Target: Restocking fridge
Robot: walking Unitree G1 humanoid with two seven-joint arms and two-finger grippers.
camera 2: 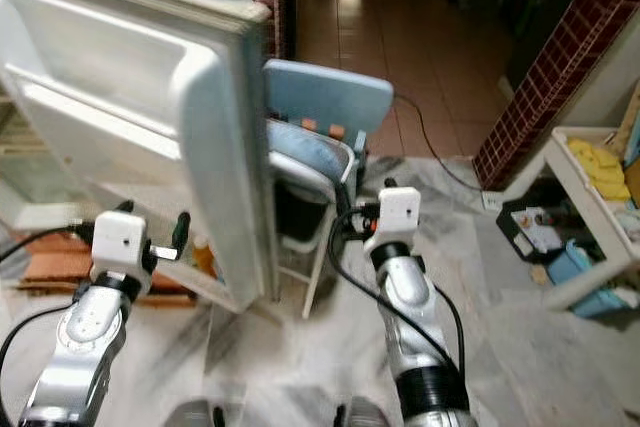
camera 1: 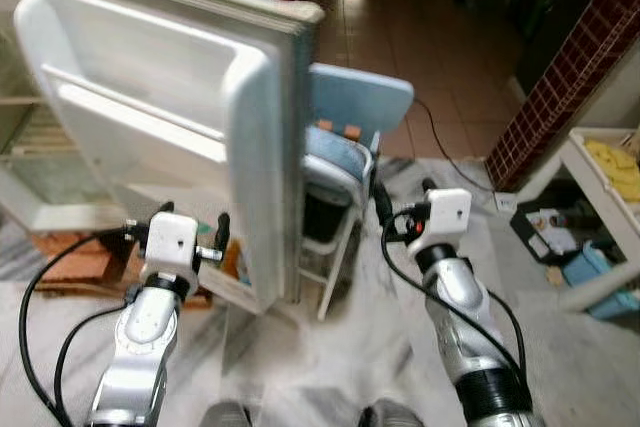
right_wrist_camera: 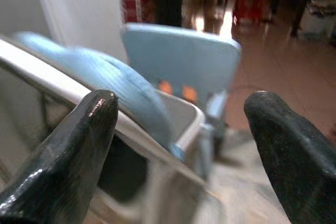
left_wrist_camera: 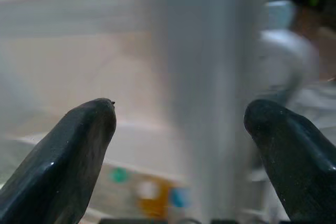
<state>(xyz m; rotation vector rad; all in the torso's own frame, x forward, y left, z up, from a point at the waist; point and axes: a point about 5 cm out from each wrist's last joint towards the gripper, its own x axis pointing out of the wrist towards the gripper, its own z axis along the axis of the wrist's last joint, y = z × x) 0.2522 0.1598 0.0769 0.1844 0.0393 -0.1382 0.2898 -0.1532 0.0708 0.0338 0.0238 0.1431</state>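
Fridge door (camera 1: 170,117): swung wide open towards the robot, white inner face with moulded shelves showing, its edge upright in the middle of the head views.
Left gripper (left_wrist_camera: 178,129): fingers (left_wrist_camera: 68,156) spread apart, holding nothing — raised just before the door's lower inner side, near its edge.
Right gripper (right_wrist_camera: 181,124): fingers (right_wrist_camera: 283,150) parted and empty, held up on the far side of the door, facing the chair.
Chair (camera 1: 350,117): pale blue back and seat on a metal frame, standing just behind the open door.
Low white shelf (camera 1: 600,197): at the robot's right, yellow cloth on top.
Floor (camera 1: 330,347): grey marbled — brown tiles beyond.
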